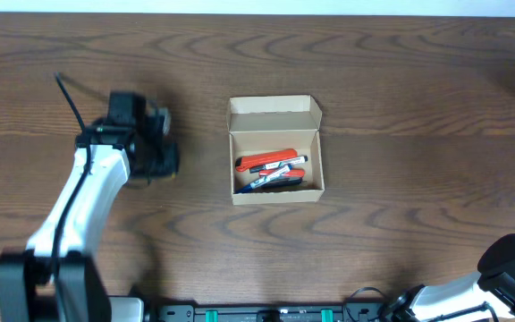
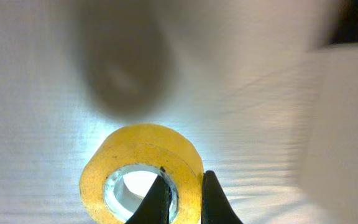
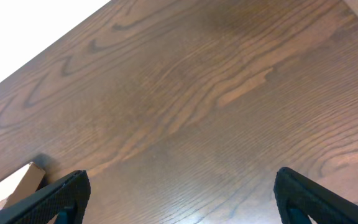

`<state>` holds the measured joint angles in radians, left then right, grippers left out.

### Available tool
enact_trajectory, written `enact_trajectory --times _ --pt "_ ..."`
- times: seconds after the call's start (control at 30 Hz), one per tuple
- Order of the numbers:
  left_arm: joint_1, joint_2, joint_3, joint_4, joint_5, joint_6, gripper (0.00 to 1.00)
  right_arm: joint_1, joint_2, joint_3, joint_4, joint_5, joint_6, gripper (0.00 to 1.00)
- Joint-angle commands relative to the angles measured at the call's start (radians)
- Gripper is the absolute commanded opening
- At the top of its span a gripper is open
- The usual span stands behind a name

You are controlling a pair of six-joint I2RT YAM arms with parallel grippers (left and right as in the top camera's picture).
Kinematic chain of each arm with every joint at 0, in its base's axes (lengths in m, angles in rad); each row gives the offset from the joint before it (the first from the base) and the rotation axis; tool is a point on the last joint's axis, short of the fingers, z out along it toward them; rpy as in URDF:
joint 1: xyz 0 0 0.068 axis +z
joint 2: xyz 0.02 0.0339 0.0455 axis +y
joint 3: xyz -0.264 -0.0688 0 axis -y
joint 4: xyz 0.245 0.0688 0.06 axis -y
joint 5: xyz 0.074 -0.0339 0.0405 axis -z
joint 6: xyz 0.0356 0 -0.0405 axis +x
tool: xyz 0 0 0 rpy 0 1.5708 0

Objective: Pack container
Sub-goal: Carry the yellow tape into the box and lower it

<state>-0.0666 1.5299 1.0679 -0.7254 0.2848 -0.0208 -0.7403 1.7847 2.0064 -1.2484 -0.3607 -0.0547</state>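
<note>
The container (image 1: 275,143) sits open at the middle of the wooden table (image 3: 229,93), flap lid back, red box cutters and blue markers (image 1: 271,165) lying inside. Well to its left, the left gripper (image 2: 185,180) pinches the wall of a roll of yellow tape (image 2: 135,155). The right gripper (image 3: 182,186) hangs spread wide over bare wood.

no readable text, labels (anywhere)

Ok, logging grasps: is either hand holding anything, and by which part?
Left hand pinches the yellow tape roll by its wall, one finger inside the core; right hand holds nothing.
</note>
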Motion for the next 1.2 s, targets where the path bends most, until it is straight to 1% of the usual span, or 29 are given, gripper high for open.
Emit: enact_trajectory --times 0.0,0.07,0.13,0.17,0.2,0.23,0.33,0.4,0.43,0.53,0.63,0.83,1.1,1.17 --pt "-0.095 -0.101 0.156 -0.024 -0.054 0.081 0.06 0.01 -0.016 -0.006 0.001 -0.009 -0.006 0.89" --pt "-0.156 -0.119 0.226 -0.027 -0.075 0.128 0.06 0.008 -0.016 -0.006 0.0 -0.005 -0.006 0.89" --pt "-0.222 -0.12 0.283 -0.02 -0.072 0.214 0.06 0.008 -0.016 -0.006 0.001 -0.002 -0.006 0.9" --pt "-0.26 -0.119 0.303 -0.019 -0.07 0.288 0.06 0.008 -0.016 -0.006 0.002 -0.002 -0.006 0.9" --pt "-0.32 -0.118 0.317 -0.019 -0.071 0.412 0.06 0.008 -0.016 -0.006 0.002 -0.002 -0.006 0.9" --pt "-0.346 -0.117 0.318 -0.018 -0.07 0.472 0.06 0.008 -0.016 -0.006 0.002 -0.002 -0.006 0.9" --pt "-0.463 -0.101 0.314 -0.034 -0.066 0.743 0.06 0.008 -0.016 -0.006 0.003 -0.002 -0.006 0.9" --pt "-0.532 -0.075 0.314 -0.045 -0.067 0.881 0.06 0.008 -0.016 -0.006 0.003 -0.002 -0.006 0.9" --pt "-0.562 -0.056 0.314 -0.039 -0.068 0.914 0.06 0.008 -0.016 -0.006 0.003 -0.002 -0.006 0.9" --pt "-0.611 0.008 0.314 -0.018 -0.067 0.915 0.06 0.008 -0.016 -0.006 0.002 -0.003 -0.006 0.9" --pt "-0.628 0.089 0.314 -0.019 -0.068 0.916 0.06 0.008 -0.016 -0.006 0.002 -0.003 -0.006 0.9" --pt "-0.62 0.225 0.314 -0.021 -0.085 0.916 0.06 0.008 -0.016 -0.006 -0.001 -0.003 -0.006 0.9" --pt "-0.584 0.339 0.314 -0.016 -0.077 0.914 0.06 0.008 -0.016 -0.006 0.0 -0.003 -0.006 0.9" --pt "-0.577 0.37 0.314 -0.011 -0.078 0.897 0.06 0.008 -0.016 -0.006 -0.001 -0.003 -0.006 0.9"
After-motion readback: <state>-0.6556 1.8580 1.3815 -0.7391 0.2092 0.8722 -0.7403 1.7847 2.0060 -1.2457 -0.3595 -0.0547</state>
